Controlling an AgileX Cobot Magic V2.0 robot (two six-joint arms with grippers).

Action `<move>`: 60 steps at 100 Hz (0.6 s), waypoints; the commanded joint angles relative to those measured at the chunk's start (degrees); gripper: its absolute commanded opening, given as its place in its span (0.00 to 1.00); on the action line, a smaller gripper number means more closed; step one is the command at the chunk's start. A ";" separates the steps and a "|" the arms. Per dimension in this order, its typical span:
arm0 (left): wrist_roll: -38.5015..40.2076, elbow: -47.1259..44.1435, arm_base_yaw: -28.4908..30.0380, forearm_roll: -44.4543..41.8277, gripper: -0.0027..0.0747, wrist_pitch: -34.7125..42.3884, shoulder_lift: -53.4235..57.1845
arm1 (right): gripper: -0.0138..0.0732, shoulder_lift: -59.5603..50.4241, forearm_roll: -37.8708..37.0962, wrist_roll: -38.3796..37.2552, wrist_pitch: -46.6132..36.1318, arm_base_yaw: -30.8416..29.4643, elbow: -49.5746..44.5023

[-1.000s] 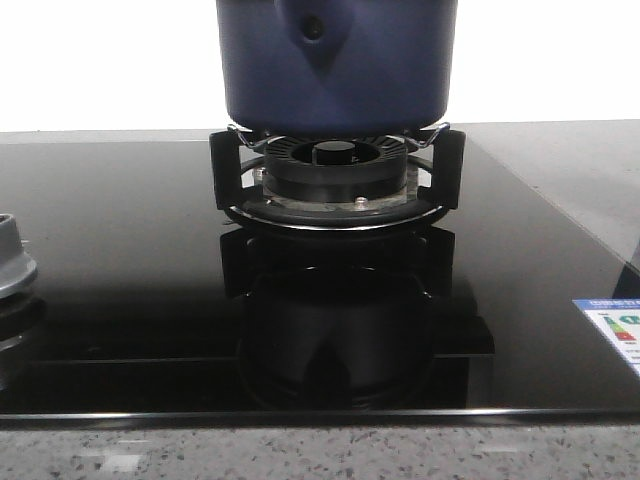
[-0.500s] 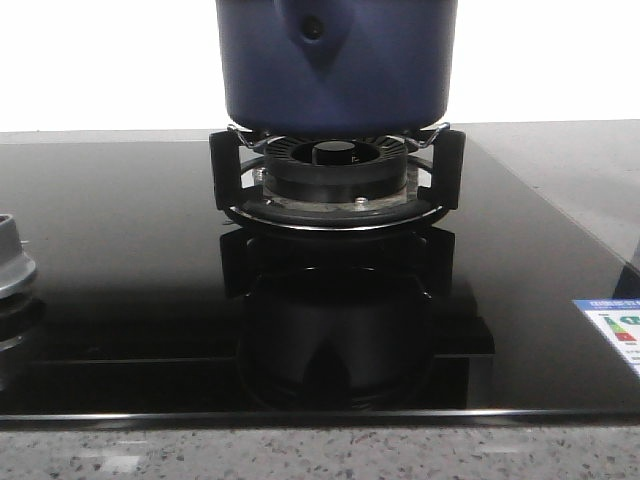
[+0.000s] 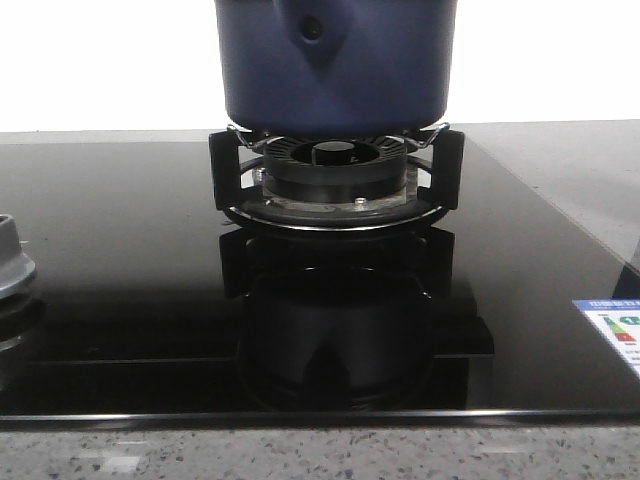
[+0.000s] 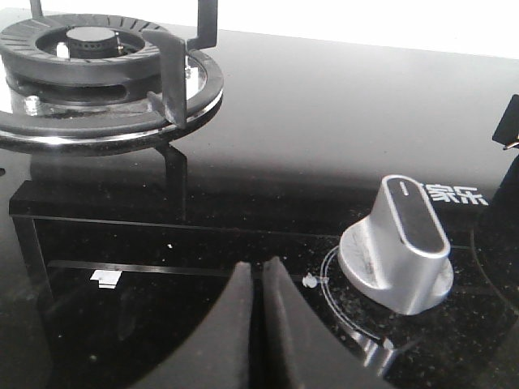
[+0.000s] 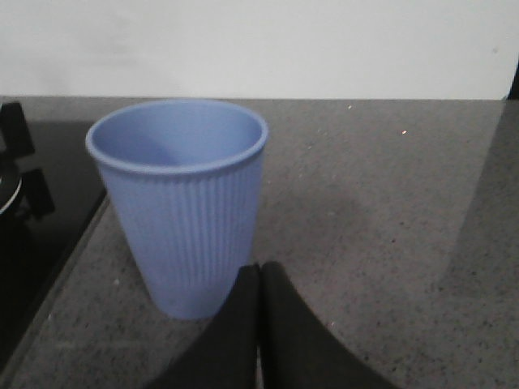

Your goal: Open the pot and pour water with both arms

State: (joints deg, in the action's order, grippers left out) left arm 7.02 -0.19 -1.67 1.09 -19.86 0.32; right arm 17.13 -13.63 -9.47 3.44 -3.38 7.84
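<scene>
Left hand [image 4: 259,324] and right hand [image 5: 259,324]: both pressed together, empty. Far ahead, large navy matte metal pot [image 3: 335,65] is likely heavy, rigid (lid unseen); grasp at riveted handle mount.

pot [image 3: 335,65]: dark navy blue, matte;
cup [image 5: 180,203]: light blue, ribbed;
knob [image 4: 399,243]: silver;
hob [image 3: 120,260]: glossy black
</scene>
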 commanded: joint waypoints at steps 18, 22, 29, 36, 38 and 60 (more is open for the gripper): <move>0.26 -2.53 0.01 0.81 0.01 2.36 1.62 | 0.08 -5.15 15.92 19.18 -9.16 -3.32 -6.29; 0.26 -2.53 0.01 0.81 0.01 2.36 1.62 | 0.08 -6.23 16.95 19.18 -9.29 -4.07 -7.24; 0.26 -2.53 0.01 0.81 0.01 2.36 1.62 | 0.08 -8.15 17.62 19.18 -9.29 -4.85 -8.99; 0.26 -2.53 0.01 0.81 0.01 2.36 1.62 | 0.08 -10.14 18.03 19.18 -7.68 -5.09 -10.18; 0.26 -2.53 0.01 0.81 0.01 2.36 1.62 | 0.08 -10.55 18.03 19.18 -5.70 -5.09 -10.08; 0.26 -2.53 0.01 0.81 0.01 2.36 1.62 | 0.08 -15.24 18.93 19.18 6.48 -5.09 -10.08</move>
State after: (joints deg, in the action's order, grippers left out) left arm 7.02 -0.19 -1.67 1.18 -19.86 0.32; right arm 2.51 4.98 9.12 9.63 -8.09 -0.95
